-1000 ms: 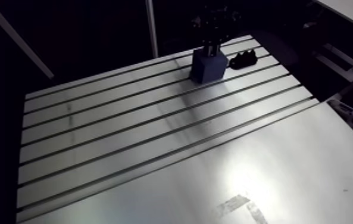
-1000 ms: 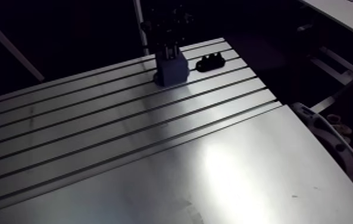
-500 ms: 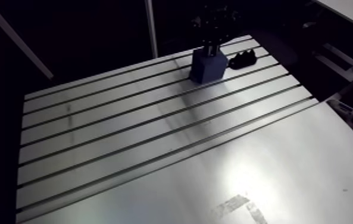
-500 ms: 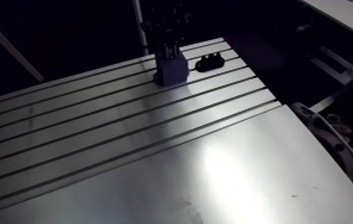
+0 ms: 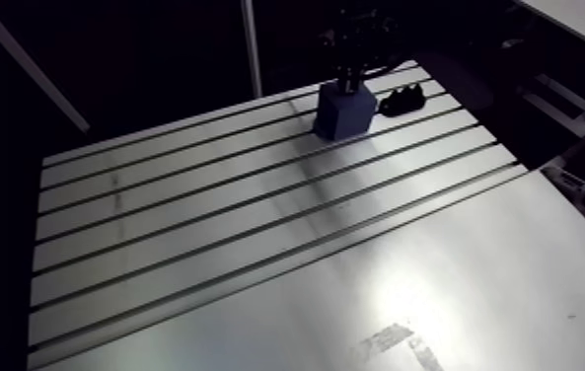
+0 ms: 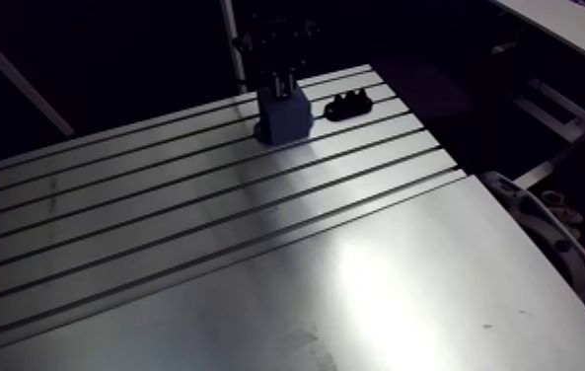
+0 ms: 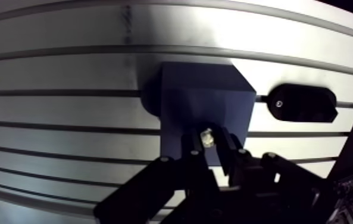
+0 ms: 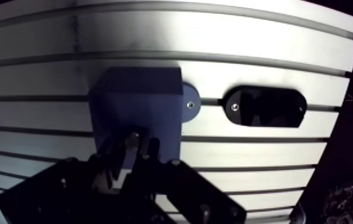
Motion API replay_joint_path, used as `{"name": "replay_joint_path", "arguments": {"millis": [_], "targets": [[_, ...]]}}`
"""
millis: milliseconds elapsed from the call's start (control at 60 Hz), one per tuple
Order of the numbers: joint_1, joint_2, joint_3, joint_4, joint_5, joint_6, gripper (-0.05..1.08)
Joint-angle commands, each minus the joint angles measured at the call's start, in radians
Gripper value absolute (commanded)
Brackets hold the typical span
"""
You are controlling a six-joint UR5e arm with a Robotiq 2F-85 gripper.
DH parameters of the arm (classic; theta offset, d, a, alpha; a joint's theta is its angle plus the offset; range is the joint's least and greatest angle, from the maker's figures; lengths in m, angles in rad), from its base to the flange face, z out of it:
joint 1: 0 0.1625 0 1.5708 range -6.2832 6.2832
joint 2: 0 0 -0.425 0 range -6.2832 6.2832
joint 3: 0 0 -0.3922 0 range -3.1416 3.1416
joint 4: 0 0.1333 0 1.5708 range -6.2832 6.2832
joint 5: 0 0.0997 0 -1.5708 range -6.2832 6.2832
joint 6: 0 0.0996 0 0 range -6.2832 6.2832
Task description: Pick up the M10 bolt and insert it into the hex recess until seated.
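Bench [image 5: 207, 227]: only the arm view gives you the whole slotted top. Blue block [image 7: 205, 101] sits near its far edge, hand [image 7: 212, 148] directly over it. Black oval plate [image 7: 302, 102] lies beside the block. Only the wrist view shows you the block's round base tab [image 8: 189, 104] with a screw, and the M10 bolt [image 7: 207, 137] pinched between the hand's fingers [image 7: 191, 156], silvery end showing. Hex recess is hidden under the hand.

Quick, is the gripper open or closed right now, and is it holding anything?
The gripper is shut on the bolt, over the blue block.
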Motion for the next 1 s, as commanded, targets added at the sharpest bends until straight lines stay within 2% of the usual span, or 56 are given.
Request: {"name": "replay_joint_path", "arguments": {"millis": [17,367,1000], "targets": [[0.002,-0.004,-0.003,0.004,-0.003,-0.082,0.74],[0.002,-0.007,0.000,0.004,-0.003,-0.244,0.74],[-0.004,-0.006,0.002,-0.005,-0.003,-0.397,0.73]]}}
